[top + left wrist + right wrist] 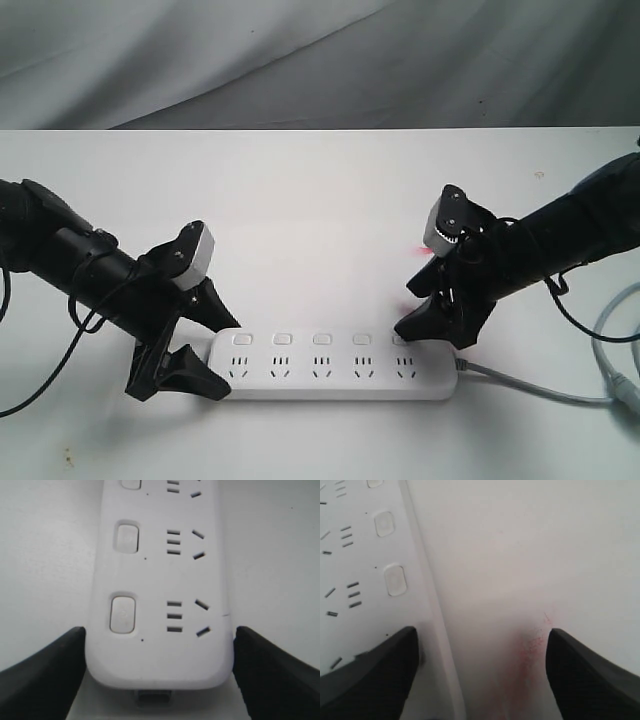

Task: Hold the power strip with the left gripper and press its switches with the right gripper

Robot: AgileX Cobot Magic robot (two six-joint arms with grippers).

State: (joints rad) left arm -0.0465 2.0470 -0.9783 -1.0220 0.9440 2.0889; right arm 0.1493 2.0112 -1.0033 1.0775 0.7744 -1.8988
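The white power strip lies flat near the table's front edge, its row of switches along the far side. My left gripper straddles the strip's left end, and both black fingers sit against the sides of the power strip, next to the end switch. My right gripper stands open at the strip's right end. One finger rests over the power strip just past a switch; the other hangs over bare table. The rightmost switch is mostly hidden under that finger.
The strip's grey cord runs off to the right. A pale cable loops at the right table edge. A faint red stain marks the table between the right fingers. Grey cloth hangs behind the table.
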